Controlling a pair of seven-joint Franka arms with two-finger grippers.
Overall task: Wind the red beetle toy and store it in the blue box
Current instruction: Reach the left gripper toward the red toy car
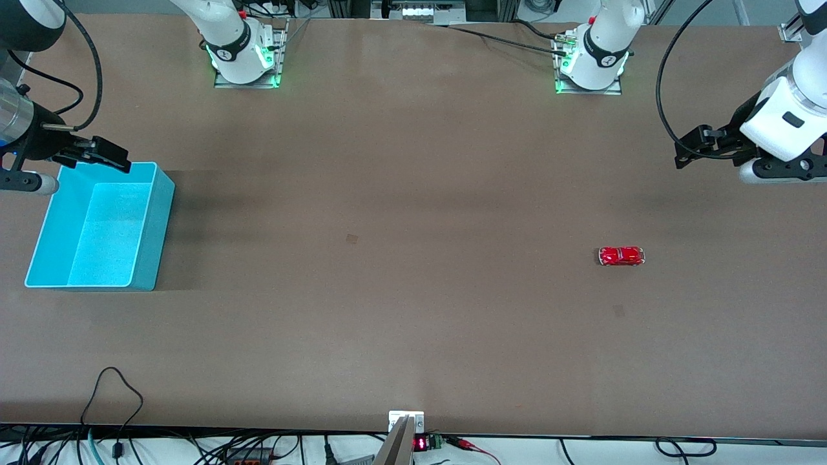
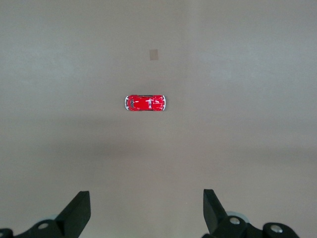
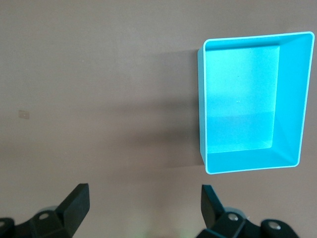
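Even overhead light, sharp focus, soft shadow beside the blue box (image 1: pixel 97 226), faint tabletop sheen.

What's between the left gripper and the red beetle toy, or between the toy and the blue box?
Nothing visible. The left gripper hangs open above the table at its own end, only bare table between it and the red beetle toy. From the toy to the blue box, bare tabletop too. The right gripper waits open over the box's rim.
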